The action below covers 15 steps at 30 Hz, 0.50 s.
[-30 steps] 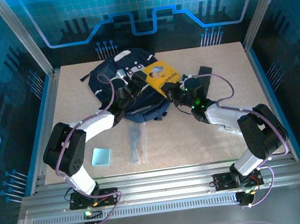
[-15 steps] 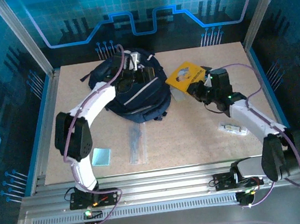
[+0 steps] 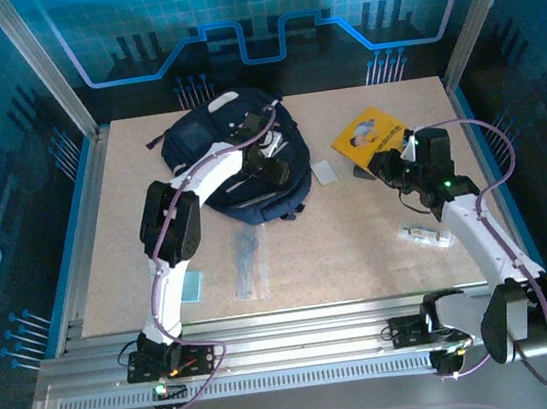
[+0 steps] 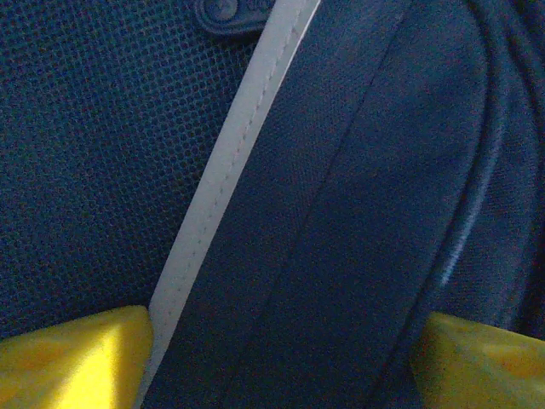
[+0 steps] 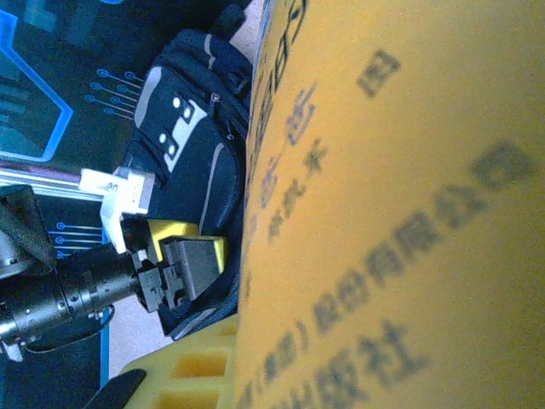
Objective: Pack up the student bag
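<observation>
**Holding the book away from the bag: watch the entry**

Your right tool [image 3: 386,161] is clamped on one edge of the yellow book [image 3: 367,134], on the right half of the tabletop [image 3: 359,244]. The student bag [image 3: 194,139] lies well apart from it, at the far left-centre. Your left tool [image 3: 271,167] is down on the bag's top. In the left wrist view its yellow fingers [image 4: 77,358] are spread wide, with navy fabric and a pale trim strip between them. They have not closed on anything.

The main risk is the opening. You cannot tell from these views whether the bag's mouth is unzipped or held apart. If the left tool is only resting on the cloth, the book's corner will probably catch on the trim or push the soft bag across the tabletop.

The edge grip is a second risk. A broad, flat book held this way could pivot or slip if it meets resistance.

The arms are the third. Both would be working over the same spot, so the right wrist and its cable could strike the left forearm.

The small white card [image 3: 325,171] lies between the bag and the book, and a low pass could sweep it aside.
</observation>
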Motion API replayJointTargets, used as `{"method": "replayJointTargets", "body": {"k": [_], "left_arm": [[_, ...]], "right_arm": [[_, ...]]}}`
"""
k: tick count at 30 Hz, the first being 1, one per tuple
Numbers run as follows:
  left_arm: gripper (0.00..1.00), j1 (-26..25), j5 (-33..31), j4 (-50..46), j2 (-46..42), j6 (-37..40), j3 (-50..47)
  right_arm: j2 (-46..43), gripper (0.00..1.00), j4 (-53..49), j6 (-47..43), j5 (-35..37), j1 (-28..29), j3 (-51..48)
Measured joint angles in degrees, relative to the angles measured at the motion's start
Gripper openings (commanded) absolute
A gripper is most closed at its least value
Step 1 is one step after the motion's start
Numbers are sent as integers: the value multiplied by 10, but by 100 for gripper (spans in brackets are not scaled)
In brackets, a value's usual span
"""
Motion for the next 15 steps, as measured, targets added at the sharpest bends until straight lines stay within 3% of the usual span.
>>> {"method": "replayJointTargets", "body": {"k": [2, 7, 15], "left_arm": [[65, -3, -17, -12, 17, 7, 18], [1, -17, -39, -34, 37, 23, 47], [0, -13, -8, -49, 28, 24, 58]], "right_arm": [[0, 0, -4, 0, -2, 0, -2], [0, 0, -4, 0, -4, -3, -2], [-10, 0, -5, 0, -3, -9, -2]]}}
